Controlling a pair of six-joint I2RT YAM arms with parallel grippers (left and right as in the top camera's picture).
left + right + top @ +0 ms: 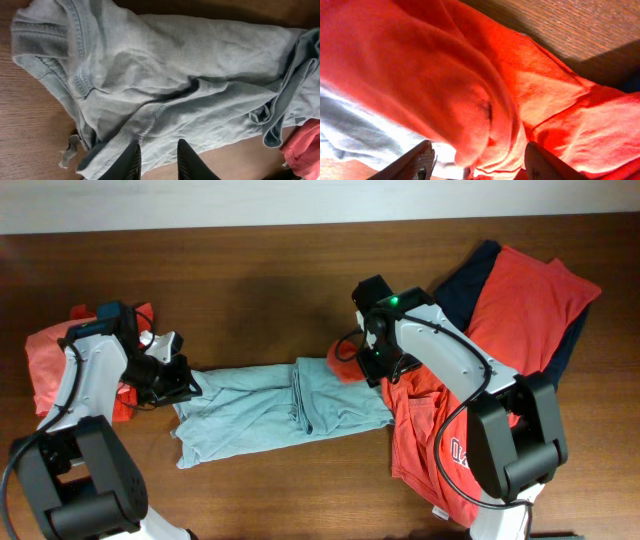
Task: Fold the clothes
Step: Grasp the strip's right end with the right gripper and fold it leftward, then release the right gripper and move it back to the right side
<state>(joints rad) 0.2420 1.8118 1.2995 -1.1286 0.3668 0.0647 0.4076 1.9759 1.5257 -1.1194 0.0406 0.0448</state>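
Your left gripper [156,152] sits at the left end of the grey shirt [265,408], which lies stretched across the middle of the table [250,280]. Its narrow-set fingers hover above the cloth. Your right gripper [479,150] stands wide apart around a fold of the coral shirt [445,75] at the grey shirt's far end, clamping nothing.

Navy T-shirt [462,284] mostly under the coral one [527,295], white lettering [456,448] illegibly small
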